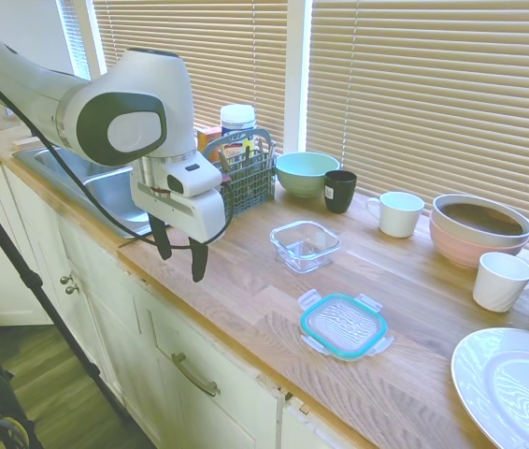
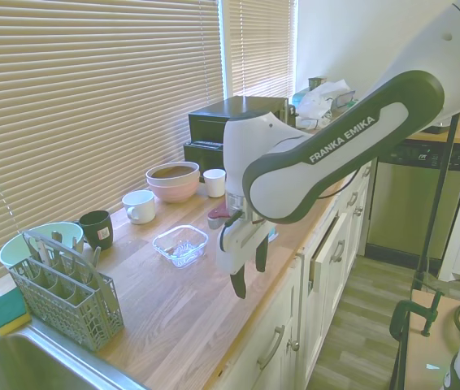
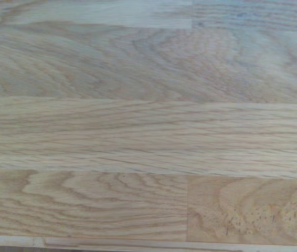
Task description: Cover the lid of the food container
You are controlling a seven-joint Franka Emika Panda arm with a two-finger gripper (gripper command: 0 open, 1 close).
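Nearest the front edge of the wooden counter (image 1: 246, 309), in the lower right of the first exterior view, the lid (image 1: 343, 325) lay flat, a rounded-square sheet of clear plastic ringed by a teal seal, its four snap tabs sticking out at the sides. It sat apart from its tub, which I took to mean it had yet to be picked up. A white plate (image 1: 507, 379) filled the bottom right corner beside it.

Just behind the lid, toward frame centre, stood the food container (image 1: 305, 245), a shallow clear square tub with rounded corners, open and apparently empty.

At left of the frame the gripper (image 1: 179, 253) hung over bare counter near the front edge, dark fingers pointing down, spread apart and holding nothing. It was well short of the lid; the wrist view showed only pale oak grain.

Further back, along the slatted blinds, stood a grey cutlery caddy (image 1: 249, 178), a light green bowl (image 1: 307, 173), a black cup (image 1: 340, 191), a white mug (image 1: 398, 213) and a pink bowl (image 1: 479, 234).
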